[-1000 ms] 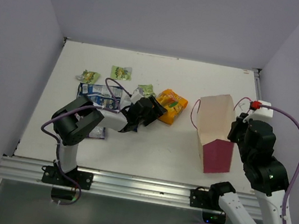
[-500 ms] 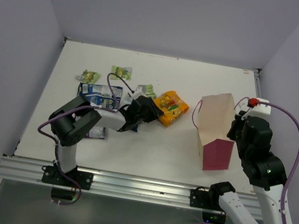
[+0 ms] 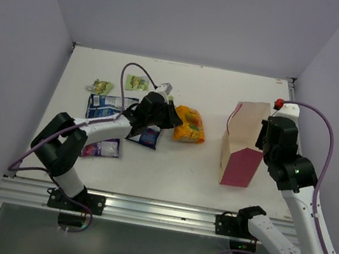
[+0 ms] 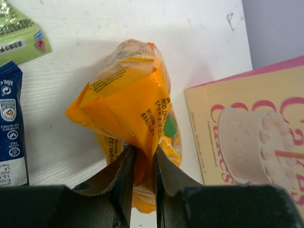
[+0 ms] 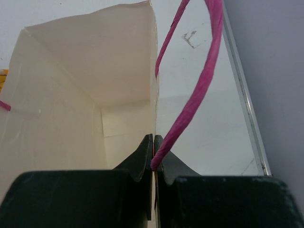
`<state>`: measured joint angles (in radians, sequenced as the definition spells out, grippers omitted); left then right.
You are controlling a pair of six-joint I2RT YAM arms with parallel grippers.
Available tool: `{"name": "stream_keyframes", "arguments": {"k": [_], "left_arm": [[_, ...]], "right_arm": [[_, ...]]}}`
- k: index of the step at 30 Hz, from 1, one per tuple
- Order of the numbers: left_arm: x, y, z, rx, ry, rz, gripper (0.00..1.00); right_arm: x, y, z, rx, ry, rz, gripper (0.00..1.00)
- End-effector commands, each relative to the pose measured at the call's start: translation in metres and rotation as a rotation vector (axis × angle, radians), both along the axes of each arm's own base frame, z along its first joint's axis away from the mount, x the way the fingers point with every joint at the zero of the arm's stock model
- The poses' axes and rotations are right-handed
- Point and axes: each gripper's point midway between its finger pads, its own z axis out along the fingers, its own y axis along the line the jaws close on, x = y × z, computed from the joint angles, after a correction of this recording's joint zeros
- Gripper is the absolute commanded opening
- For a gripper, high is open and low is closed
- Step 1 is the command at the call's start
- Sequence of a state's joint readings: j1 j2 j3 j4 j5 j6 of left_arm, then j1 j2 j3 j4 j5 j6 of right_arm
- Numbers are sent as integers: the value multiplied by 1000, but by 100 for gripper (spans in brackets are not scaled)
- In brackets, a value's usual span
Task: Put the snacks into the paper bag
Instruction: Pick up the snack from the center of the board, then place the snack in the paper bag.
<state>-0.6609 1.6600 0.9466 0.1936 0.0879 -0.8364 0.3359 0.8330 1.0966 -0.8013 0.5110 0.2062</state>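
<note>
My left gripper (image 3: 171, 116) (image 4: 142, 161) is shut on the left edge of the large orange snack packet (image 3: 190, 125) (image 4: 130, 102), which crumples between the jaws just left of the paper bag (image 3: 241, 152) (image 4: 251, 128). The bag stands open with a pink side panel facing the camera. My right gripper (image 3: 264, 133) (image 5: 154, 146) is shut on the bag's right wall at the rim, beside its pink cord handle (image 5: 199, 85). The bag's cream inside (image 5: 85, 95) shows nothing in it. Two dark blue packets (image 3: 107, 105) (image 3: 149, 137), a purple one (image 3: 101, 148) and three green ones (image 3: 101, 86) (image 3: 137, 82) lie on the table.
The white table (image 3: 214, 89) ends in a metal rail (image 3: 143, 210) at the near side. Grey walls close in the back and both sides. A green packet (image 4: 19, 31) and a dark blue one (image 4: 12, 128) lie left of the orange packet.
The left gripper closed on the orange packet and raised it slightly, with the arm stretching out to the right. The right gripper pinched tighter and stood the bag more upright.
</note>
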Motion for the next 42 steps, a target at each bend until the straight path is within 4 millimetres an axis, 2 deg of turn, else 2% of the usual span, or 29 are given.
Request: {"name": "stream_keyframes", "arguments": {"k": [1,7,14,18,24,26,27,28,33,37,42], "left_arm": [[3,-6,84,-59,-182,-105,0],[-4,6,124,-93,-215,-139,0],[-9,17,175,-128,-246,-141,0],[-2,34,221,-160,-319,-71,0],[7,53,289,-230,-403,1,0],[8,58,303,-251,-426,21,0],[9,63,320,-273,-455,36,0],[9,66,327,-283,-468,45,0],[6,69,370,-329,-539,43,0],[-2,65,388,-385,-555,12,0],[-12,50,389,-474,-520,-73,0]], "right_arm": [[5,-4,26,-21,-60,-19,0],[9,-4,39,-55,-72,1,0],[13,-2,41,-99,-73,35,0],[18,3,36,-104,-106,63,0],[20,4,16,-114,-106,70,0],[21,7,11,-116,-104,85,0],[22,9,9,-119,-102,90,0],[23,9,7,-123,-98,93,0],[26,18,6,-134,-87,126,0],[24,18,14,-132,-101,126,0],[23,19,16,-129,-100,130,0]]}}
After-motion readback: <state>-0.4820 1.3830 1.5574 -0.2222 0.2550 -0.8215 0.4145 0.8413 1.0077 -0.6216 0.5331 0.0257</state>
